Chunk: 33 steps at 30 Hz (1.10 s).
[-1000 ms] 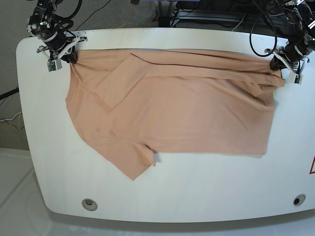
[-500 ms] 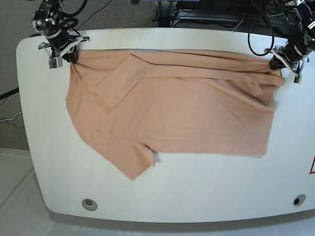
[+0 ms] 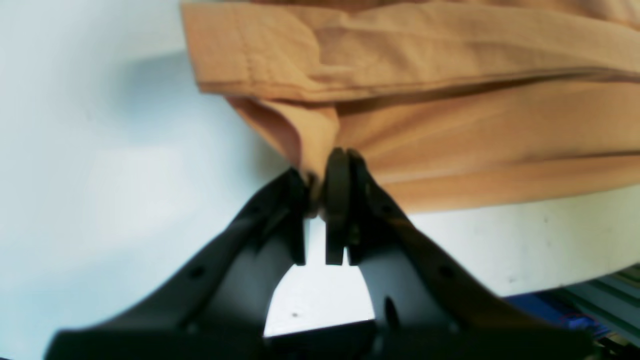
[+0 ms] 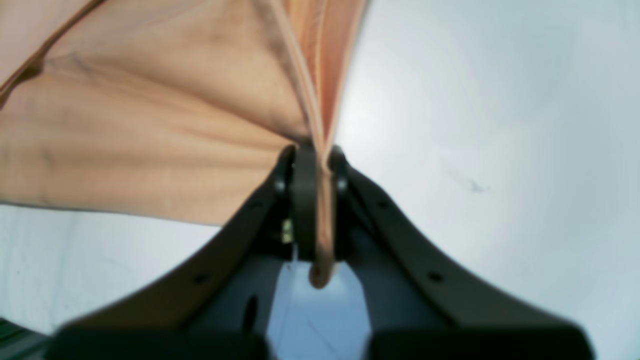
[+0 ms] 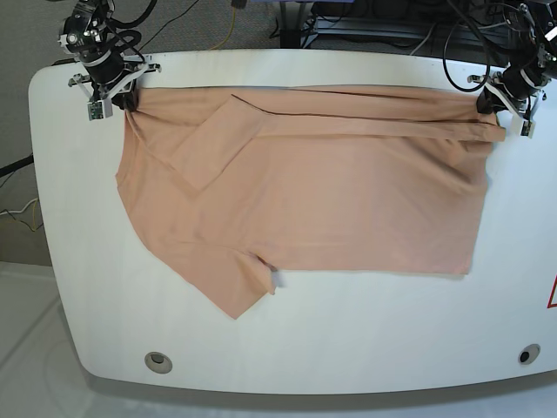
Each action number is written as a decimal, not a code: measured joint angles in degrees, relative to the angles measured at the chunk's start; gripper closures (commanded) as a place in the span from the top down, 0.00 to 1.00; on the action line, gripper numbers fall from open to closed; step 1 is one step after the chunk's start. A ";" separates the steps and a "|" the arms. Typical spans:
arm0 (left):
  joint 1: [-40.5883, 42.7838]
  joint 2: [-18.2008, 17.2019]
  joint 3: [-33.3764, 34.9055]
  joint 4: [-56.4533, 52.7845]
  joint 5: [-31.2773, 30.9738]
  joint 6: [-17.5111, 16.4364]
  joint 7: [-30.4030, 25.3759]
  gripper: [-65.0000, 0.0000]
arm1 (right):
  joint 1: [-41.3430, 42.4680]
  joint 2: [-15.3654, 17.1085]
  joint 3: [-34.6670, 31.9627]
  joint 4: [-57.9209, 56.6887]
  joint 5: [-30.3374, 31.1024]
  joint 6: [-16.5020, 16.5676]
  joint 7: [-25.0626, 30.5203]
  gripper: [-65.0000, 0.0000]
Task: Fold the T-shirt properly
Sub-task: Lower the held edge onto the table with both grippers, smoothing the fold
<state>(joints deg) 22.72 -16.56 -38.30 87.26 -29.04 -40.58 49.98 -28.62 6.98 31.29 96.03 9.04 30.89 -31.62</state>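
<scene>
The peach T-shirt (image 5: 313,200) lies spread on the white table (image 5: 348,340), its far edge pulled taut between the two arms. One sleeve (image 5: 222,287) points toward the near left; a folded flap (image 5: 209,144) lies at the upper left. My left gripper (image 5: 489,103), at the far right in the base view, is shut on a corner of the T-shirt (image 3: 320,135). In its own wrist view the left gripper (image 3: 320,185) pinches bunched cloth. My right gripper (image 5: 126,97), far left, is shut on the opposite corner, and cloth (image 4: 320,100) runs between the right gripper (image 4: 320,175) pads.
Cables and dark equipment (image 5: 365,26) sit beyond the far table edge. Two round holes (image 5: 157,360) (image 5: 527,353) mark the near corners of the table. A red marking (image 5: 552,296) shows at the right edge.
Both grippers have stayed nearly in place, holding the cloth. The shirt's far edge is now straighter and tighter, and the bunching near the right corner has flattened.
</scene>
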 measured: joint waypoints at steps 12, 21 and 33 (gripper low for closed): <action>-0.17 0.00 -0.04 0.00 0.00 0.00 0.09 0.17 | 0.48 0.04 0.02 0.00 -0.04 0.13 -0.66 0.00; -0.98 0.52 -1.60 0.09 0.33 0.02 0.07 0.66 | 0.81 0.20 0.02 0.00 0.00 0.28 -1.38 0.00; -3.48 2.08 -4.83 0.04 2.10 0.55 1.44 0.69 | 2.73 0.22 0.02 0.00 -1.20 -0.28 -3.06 0.51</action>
<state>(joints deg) 19.25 -14.48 -43.13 87.31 -26.94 -40.03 51.42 -25.89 7.20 31.31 96.03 7.84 30.61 -34.68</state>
